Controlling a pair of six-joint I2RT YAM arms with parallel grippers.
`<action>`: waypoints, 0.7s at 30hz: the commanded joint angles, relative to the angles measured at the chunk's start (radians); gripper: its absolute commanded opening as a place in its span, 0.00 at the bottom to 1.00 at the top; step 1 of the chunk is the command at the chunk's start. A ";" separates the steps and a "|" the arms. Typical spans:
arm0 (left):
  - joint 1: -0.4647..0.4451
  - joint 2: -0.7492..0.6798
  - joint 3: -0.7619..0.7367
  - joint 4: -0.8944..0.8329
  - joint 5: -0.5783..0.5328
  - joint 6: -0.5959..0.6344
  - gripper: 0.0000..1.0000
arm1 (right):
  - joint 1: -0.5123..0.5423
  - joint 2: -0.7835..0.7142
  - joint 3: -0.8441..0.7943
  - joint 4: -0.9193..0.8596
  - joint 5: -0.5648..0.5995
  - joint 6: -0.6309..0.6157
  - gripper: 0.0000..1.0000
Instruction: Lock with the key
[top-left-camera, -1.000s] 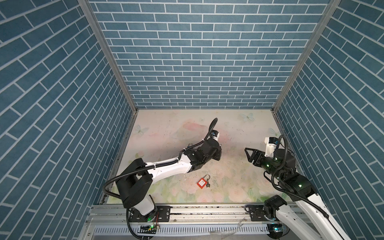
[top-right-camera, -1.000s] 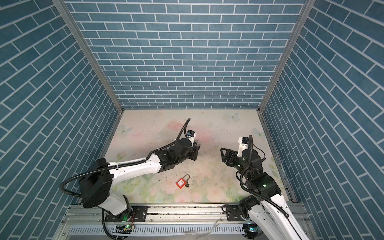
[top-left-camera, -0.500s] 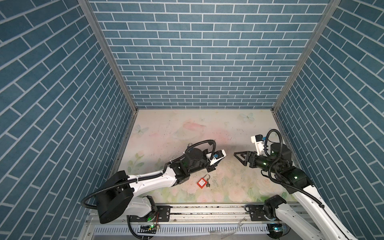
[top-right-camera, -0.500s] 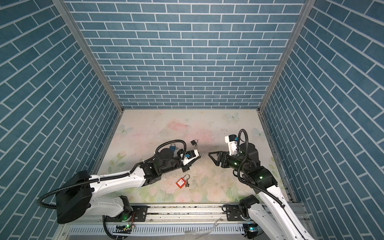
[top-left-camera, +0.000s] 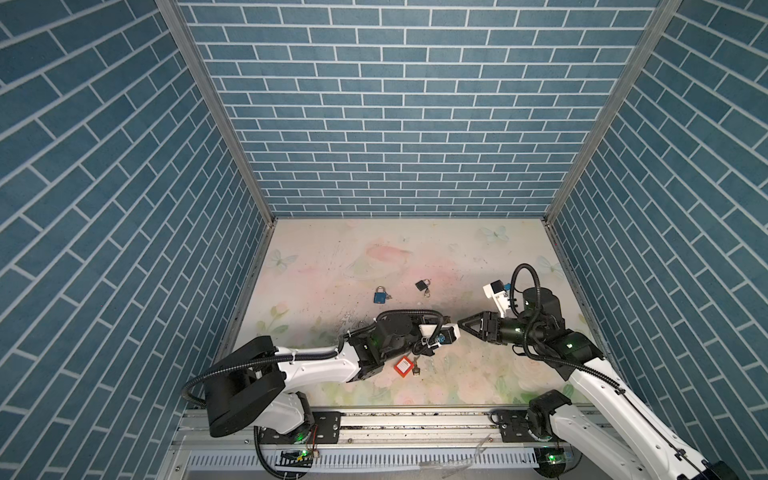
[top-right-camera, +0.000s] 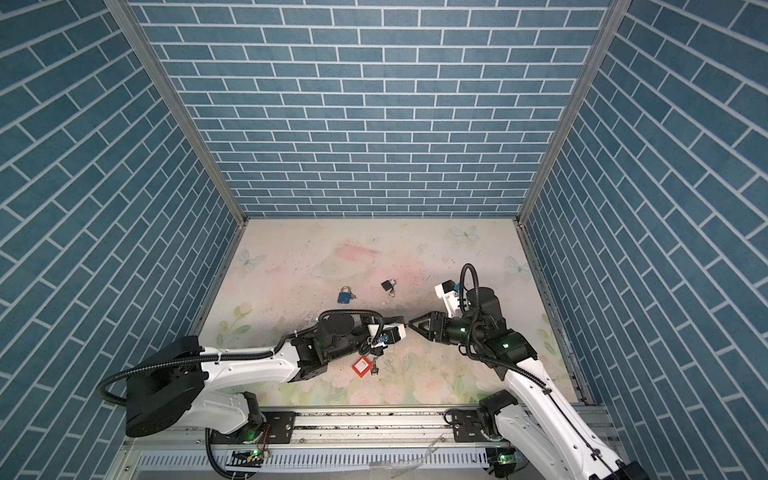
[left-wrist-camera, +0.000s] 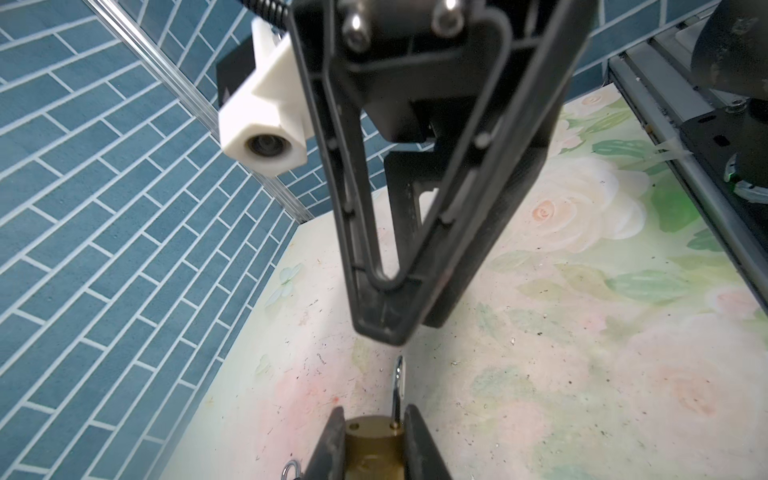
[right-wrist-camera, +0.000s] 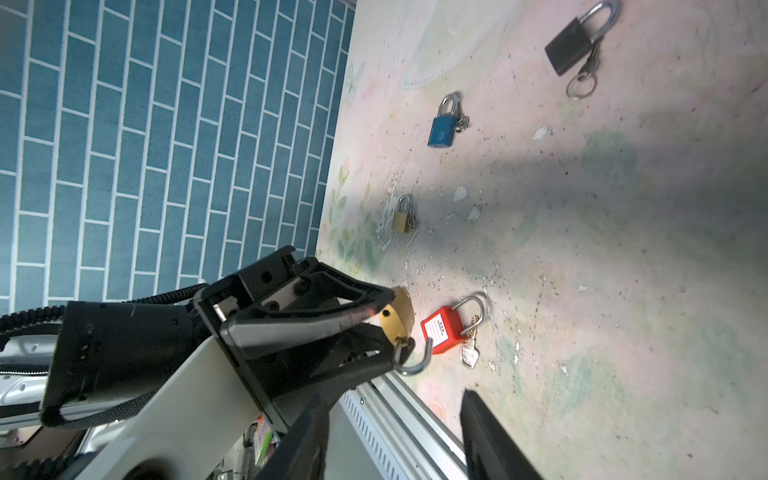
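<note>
L pincer (right-wrist-camera: 388, 332) clamps brass padlock (right-wrist-camera: 397, 318); R pincer (right-wrist-camera: 395, 424) open right in front.
Padlock held off counter (right-wrist-camera: 602, 257) betw L fingers (right-wrist-camera: 332, 320), shackle (right-wrist-camera: 411, 362) swung open, hook end free, facing R pincer, whose fingers (right-wrist-camera: 486, 436) stand apart w/ nothing betw them. In both top views the 2 pincer tips almost meet mid-counter. Held lock's key: can't tell. Lying on counter: red padlock (right-wrist-camera: 442, 334) w/ keys (right-wrist-camera: 469, 353) near the held one, small brass padlock (right-wrist-camera: 402, 218), blue padlock (right-wrist-camera: 442, 129) and black padlock (right-wrist-camera: 571, 50) farther back, none touching.
</note>
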 joint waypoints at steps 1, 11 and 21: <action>-0.007 0.015 0.018 0.046 -0.026 0.034 0.00 | -0.001 0.004 -0.012 0.070 -0.038 0.058 0.49; -0.010 0.029 0.031 0.043 -0.010 0.027 0.00 | 0.000 0.029 -0.026 0.128 -0.035 0.078 0.38; -0.010 0.032 0.034 0.048 -0.010 0.028 0.00 | 0.001 0.040 -0.035 0.150 -0.029 0.092 0.38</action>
